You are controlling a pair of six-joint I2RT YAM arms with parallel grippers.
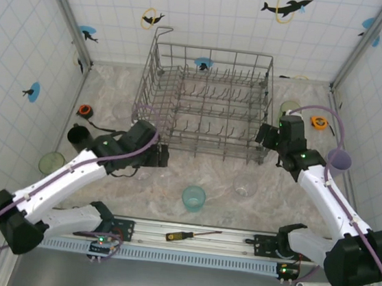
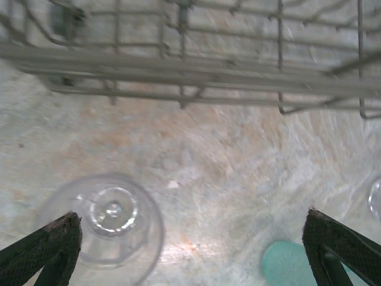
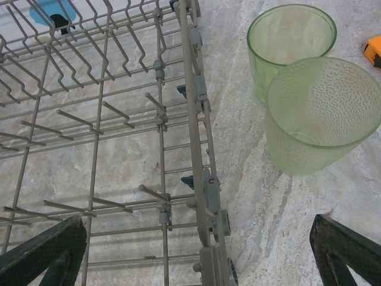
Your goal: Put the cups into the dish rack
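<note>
Cups stand scattered on the marbled surface (image 1: 194,174) around the dish rack (image 1: 215,50), which sits at the middle toward the far edge. A teal cup (image 1: 194,198) stands close to the near edge in front of the rack, with a clear glass (image 1: 245,185) a little to its right. Toward the left edge are a black mug (image 1: 78,135) and, nearer, a pale green cup (image 1: 51,162). A lavender cup (image 1: 339,160) stands by the right edge.

The left gripper (image 1: 162,156) hovers well above the surface at the rack's near left corner, jaws spread wide and grasping nothing. In its wrist view a second glass (image 2: 113,223) stands upright just beside one of the fingers (image 2: 50,247); whether they touch I cannot tell.

The right gripper (image 1: 265,136) hangs at the rack's near right corner, likewise released. In its wrist view it straddles the rack's side wall. Just outside that wall stand a smooth green cup (image 3: 292,42) and, nearer, a dimpled green cup (image 3: 321,113), overlapping in view. An orange tape measure (image 3: 374,50) lies beside them, and a second tape measure (image 1: 84,110) lies near the left edge. A screwdriver (image 1: 191,235) rests on the rail along the near edge.
</note>
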